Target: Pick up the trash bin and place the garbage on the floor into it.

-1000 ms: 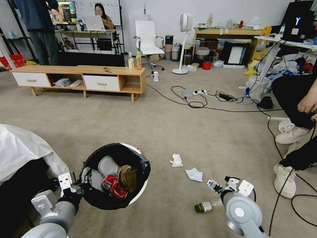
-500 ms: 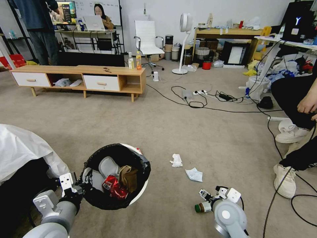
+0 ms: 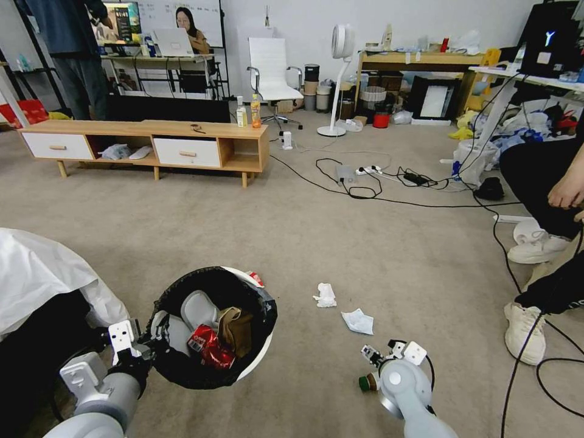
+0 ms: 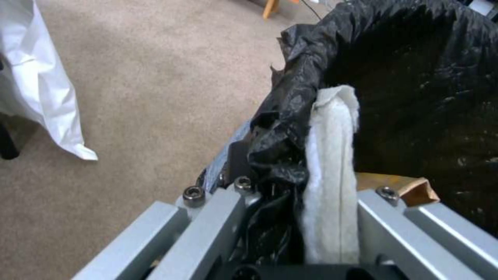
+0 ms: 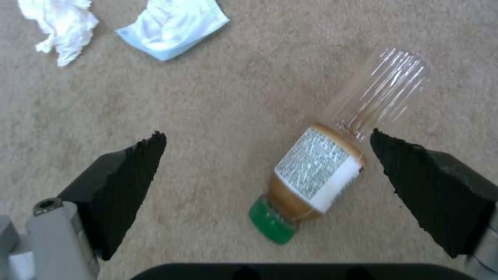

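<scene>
- The small clear bottle (image 5: 316,171) with its green cap (image 5: 272,222) lies on its side on the carpet floor (image 3: 377,243), in front of the robot on its right, a short way from the trash bin (image 3: 210,328).
- The right pincer (image 5: 267,171) hovers just above the bottle, its black fingers (image 5: 130,175) spread wide; the bottle lies between them, nearer one finger and askew to the gap.
- Judged from this, the step in hand is the reach for the bottle, with the grasp not yet made.
- The next move calls for lowering until the pads flank the labelled middle, perhaps with a small shift to centre it, since a round body could roll away as the fingers close.
- Two tissue wads (image 3: 325,295) (image 3: 358,321) lie on the floor just beyond the bottle, not yet collected.
- The left pincer (image 4: 290,202) is clamped on the bin's bag-lined rim, holding it tilted; a red can (image 3: 210,345) and a brown paper bag (image 3: 234,328) already lie inside.
</scene>
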Controlling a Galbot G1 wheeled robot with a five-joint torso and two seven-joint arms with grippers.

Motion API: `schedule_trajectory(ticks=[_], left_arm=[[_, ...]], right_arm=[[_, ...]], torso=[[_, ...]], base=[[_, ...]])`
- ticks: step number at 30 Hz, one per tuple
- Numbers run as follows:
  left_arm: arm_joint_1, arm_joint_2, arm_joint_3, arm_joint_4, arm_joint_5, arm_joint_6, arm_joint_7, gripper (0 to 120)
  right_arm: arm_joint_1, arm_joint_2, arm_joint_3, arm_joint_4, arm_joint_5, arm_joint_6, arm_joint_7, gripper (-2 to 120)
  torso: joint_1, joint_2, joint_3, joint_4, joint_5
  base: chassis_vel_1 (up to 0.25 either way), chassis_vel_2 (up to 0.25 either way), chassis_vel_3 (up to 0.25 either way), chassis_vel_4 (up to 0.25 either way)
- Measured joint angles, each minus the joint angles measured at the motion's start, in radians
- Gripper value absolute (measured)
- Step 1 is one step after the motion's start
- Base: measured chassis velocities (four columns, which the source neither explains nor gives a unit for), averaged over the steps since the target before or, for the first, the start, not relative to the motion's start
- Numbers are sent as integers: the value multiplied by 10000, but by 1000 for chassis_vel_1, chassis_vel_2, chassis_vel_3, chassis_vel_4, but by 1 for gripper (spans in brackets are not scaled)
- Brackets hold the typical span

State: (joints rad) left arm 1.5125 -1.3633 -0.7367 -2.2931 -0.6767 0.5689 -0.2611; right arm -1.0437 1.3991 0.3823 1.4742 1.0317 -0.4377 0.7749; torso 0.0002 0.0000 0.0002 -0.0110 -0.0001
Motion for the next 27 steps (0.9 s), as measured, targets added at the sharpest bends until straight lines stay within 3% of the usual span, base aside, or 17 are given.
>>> schedule_trajectory(ticks=[13,27], left_arm=[[12,-34,-36,-9,24,0,-8,6],[27,-62,-40,26,52,-10,1,6]], right_arm=[[464,167,486,-1715,-486,304,-991,100],[630,270,727,-2678,-887,510,-1551,100]], torso=[[0,1,0,0,1],[0,0,0,1,0]], base=[[0,0,0,0],[0,0,0,0]])
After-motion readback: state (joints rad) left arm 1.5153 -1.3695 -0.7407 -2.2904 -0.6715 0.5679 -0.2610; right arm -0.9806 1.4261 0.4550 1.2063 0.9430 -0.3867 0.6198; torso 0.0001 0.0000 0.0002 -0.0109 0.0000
